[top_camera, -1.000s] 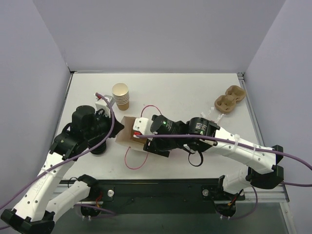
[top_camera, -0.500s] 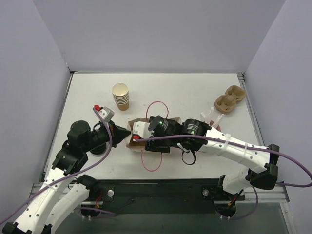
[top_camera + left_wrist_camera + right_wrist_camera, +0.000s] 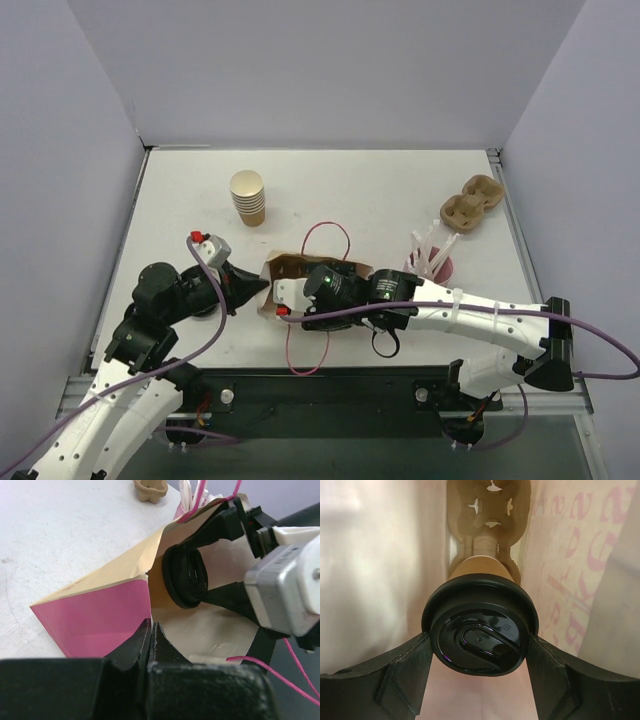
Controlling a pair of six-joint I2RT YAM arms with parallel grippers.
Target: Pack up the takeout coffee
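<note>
The right claw (image 3: 480, 642) pinches the takeout coffee (image 3: 479, 570) at its black lid, inside the paper bag (image 3: 95, 615). A cup carrier (image 3: 487, 500) lies at 12 o'clock. The left claw (image 3: 151, 630) pinches the bag's rim. Best hold the mouth wide and push the cup in straight.

- Paper bag (image 3: 570, 555): large pink letters show on its wall in the right wrist view, but they are blurred and cut off, so no word can be read.
- Takeout coffee (image 3: 480, 627): its black lid carries a tiny embossed mark, too small to read.
- No other view shows legible text.
</note>
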